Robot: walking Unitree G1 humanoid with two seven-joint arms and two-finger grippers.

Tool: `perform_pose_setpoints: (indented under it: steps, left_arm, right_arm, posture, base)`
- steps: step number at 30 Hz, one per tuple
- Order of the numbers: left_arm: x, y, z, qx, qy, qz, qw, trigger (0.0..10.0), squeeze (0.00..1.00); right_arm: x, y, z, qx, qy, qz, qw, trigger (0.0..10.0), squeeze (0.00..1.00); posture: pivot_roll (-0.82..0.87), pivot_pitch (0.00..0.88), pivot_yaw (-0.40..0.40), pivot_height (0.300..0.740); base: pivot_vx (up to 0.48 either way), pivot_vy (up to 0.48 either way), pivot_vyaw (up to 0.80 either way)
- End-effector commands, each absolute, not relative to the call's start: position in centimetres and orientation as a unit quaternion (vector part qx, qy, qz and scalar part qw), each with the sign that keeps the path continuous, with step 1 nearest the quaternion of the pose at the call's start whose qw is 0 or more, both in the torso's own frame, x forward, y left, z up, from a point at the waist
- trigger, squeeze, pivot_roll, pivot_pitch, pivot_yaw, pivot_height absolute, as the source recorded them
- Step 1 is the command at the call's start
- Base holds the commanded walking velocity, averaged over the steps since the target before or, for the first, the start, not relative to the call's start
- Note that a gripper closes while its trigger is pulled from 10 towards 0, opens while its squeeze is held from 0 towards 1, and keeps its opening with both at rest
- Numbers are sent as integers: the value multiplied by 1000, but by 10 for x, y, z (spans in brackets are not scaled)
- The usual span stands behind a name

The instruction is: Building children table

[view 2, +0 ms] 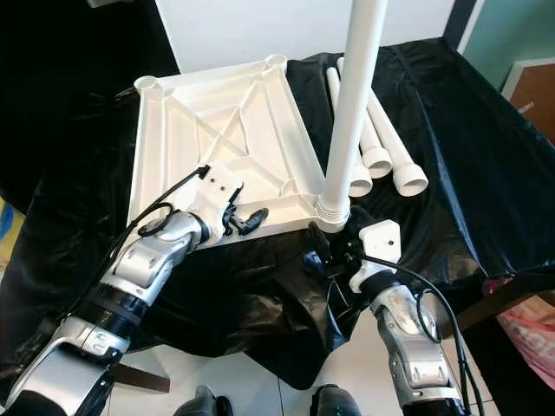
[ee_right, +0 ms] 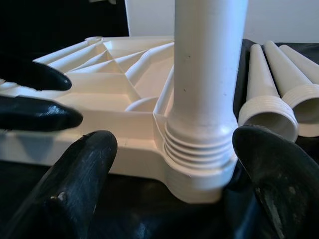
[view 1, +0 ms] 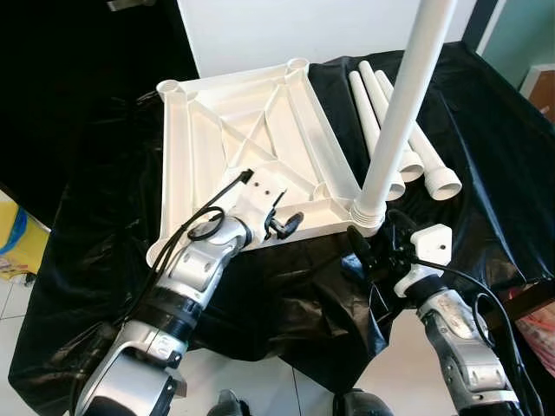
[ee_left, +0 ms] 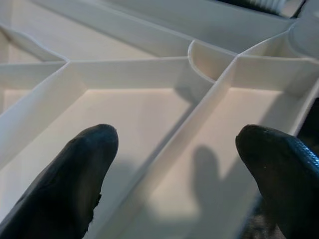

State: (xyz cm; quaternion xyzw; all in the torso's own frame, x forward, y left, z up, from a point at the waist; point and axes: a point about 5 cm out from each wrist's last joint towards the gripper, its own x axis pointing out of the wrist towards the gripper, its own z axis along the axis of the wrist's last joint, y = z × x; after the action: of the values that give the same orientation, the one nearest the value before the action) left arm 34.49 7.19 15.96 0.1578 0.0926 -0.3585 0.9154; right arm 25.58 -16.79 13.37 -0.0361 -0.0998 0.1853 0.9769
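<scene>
Two grippers' fingers spread wide, left gripper over upturned tabletop, right gripper flanking upright leg.

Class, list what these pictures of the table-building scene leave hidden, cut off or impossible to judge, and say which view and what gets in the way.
- Upright leg: its top is cut off by the upper edge in the eye views.
- Tabletop: its near-left corner is hidden by the left gripper and arm.
- Right gripper: whether its fingers touch the leg cannot be told.
- Loose legs: their middles are partly hidden behind the upright leg.
</scene>
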Motion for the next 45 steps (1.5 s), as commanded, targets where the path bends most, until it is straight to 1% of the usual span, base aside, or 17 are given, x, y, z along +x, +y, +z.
perform_pose_setpoints:
  steps: [1,2,3,4,6,7,11,16,22,24,30,38,41,43,44,45]
  left_arm:
    - [349,75,156,173,104,-346,916,10000,1000]
    - [353,76,155,194,108,-343,913,10000,1000]
    - [353,76,155,194,108,-343,913,10000,1000]
    - [358,78,155,212,112,-334,912,10000,624]
    - [361,79,155,223,114,-329,911,10000,624]
    - [366,79,156,227,120,-323,911,10000,0]
    - [373,82,159,229,130,-311,913,10000,0]
    - [377,85,158,236,157,-320,904,10000,0]
    - [377,84,156,225,181,-359,887,10000,0]
    - [376,82,159,199,182,-381,884,10000,0]
    - [377,82,158,203,190,-403,872,10000,0]
    - [379,84,148,231,213,-375,872,10000,0]
    - [381,84,136,215,245,-332,885,10000,0]
    - [381,85,134,207,252,-324,888,10000,0]
    - [381,87,132,200,257,-314,892,6510,0]
    - [381,87,132,200,257,-314,892,6510,0]
  right_arm:
    - [253,-171,133,-34,-91,184,978,10000,0]
    - [252,-174,133,-38,-90,181,979,10000,0]
    - [252,-174,133,-38,-90,181,979,10000,0]
    - [251,-176,134,-41,-89,179,979,10000,0]
    - [250,-177,135,-43,-89,177,979,10000,0]
    - [250,-178,136,-44,-88,176,980,10000,0]
    - [250,-179,137,-47,-86,174,980,10000,0]
    - [250,-179,137,-53,-85,172,980,10000,0]
    - [249,-184,137,-59,-81,163,981,10000,0]
    - [248,-185,137,-61,-80,160,982,10000,0]
    - [247,-187,137,-65,-79,154,983,10000,0]
    - [247,-189,138,-67,-80,148,984,10000,0]
    - [248,-189,140,-67,-81,145,984,10000,0]
    - [248,-189,140,-67,-81,144,984,10000,0]
    - [248,-190,141,-68,-81,144,984,10000,0]
    - [248,-190,141,-68,-81,144,984,10000,0]
  posture:
    - [-160,113,88,740]
    - [-163,112,92,740]
    - [-163,112,92,740]
    - [-167,107,97,740]
    - [-169,107,99,740]
    - [-172,103,104,740]
    - [-176,100,110,740]
    - [-181,97,123,740]
    - [-189,93,136,740]
    - [-193,93,139,740]
    - [-192,100,141,740]
    - [-191,106,139,740]
    - [-191,117,134,740]
    - [-191,119,134,740]
    - [-191,121,134,740]
    - [-191,121,134,740]
  base:
    - [0,0,0]
    - [0,0,0]
    - [0,0,0]
    - [0,0,0]
    - [0,0,0]
    - [0,0,0]
    - [0,0,0]
    - [0,0,0]
    - [0,0,0]
    - [0,0,0]
    - [0,0,0]
    - [0,0,0]
    - [0,0,0]
    - [0,0,0]
    - [0,0,0]
    - [0,0,0]
